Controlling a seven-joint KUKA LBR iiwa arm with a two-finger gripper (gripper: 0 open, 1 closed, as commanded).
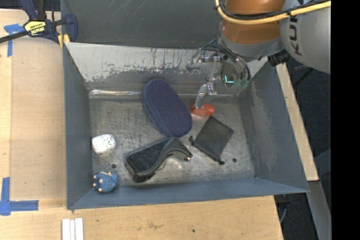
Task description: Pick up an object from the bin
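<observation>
My gripper (208, 86) hangs in the back right part of the bin, close to the rear wall. Just below it lies a small red-orange block (203, 111) on the bin floor. A dark blue oval pad (166, 107) lies left of that block, tilted from back left to front right. To the front right of the block rests a flat black pouch (212, 137). Nothing can be seen held by the gripper.
A black elongated case (151, 158) lies near the front middle. A small white lump (104, 144) and a little blue toy (105, 181) sit in the front left corner. The arm with its orange cover reaches in from the upper right.
</observation>
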